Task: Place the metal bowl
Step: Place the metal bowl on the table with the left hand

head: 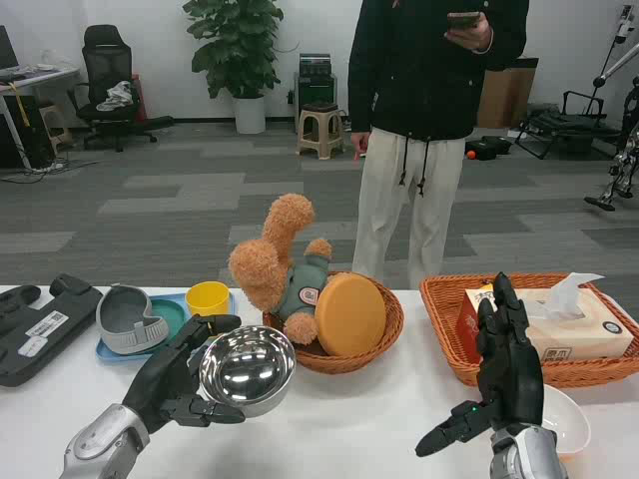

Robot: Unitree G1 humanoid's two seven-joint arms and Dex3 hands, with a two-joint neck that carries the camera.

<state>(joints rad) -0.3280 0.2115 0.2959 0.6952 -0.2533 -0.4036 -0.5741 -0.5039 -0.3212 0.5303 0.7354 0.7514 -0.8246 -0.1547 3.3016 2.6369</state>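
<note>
Head view: the left hand (178, 384) grips the metal bowl (248, 369) by its left rim, fingers curled over and under the edge, and holds it tilted with the shiny inside turned toward the camera, above the white desk (349, 419) near its front edge and left of centre; whether the bowl's base touches the desk I cannot tell; just behind the bowl, in the middle of the desk, stands a round wicker basket (384, 339) with a brown teddy bear (280, 269) head-down in it and a round yellow cushion (349, 314) leaning against the bear; left of that basket a yellow cup (208, 297) stands beside a grey object (128, 321) on a teal tray (175, 311); a black case (40, 324) lies at the desk's left edge; the right hand (504, 364) is raised upright near the front right, fingers straight and apart, holding nothing; behind it a rectangular wicker basket (444, 319) holds a tissue box (564, 324); a white bowl (564, 419) sits at the front right corner, partly hidden by the hand; a person (429, 130) in a dark jacket and light trousers stands beyond the far edge, holding a phone (464, 18).
</note>
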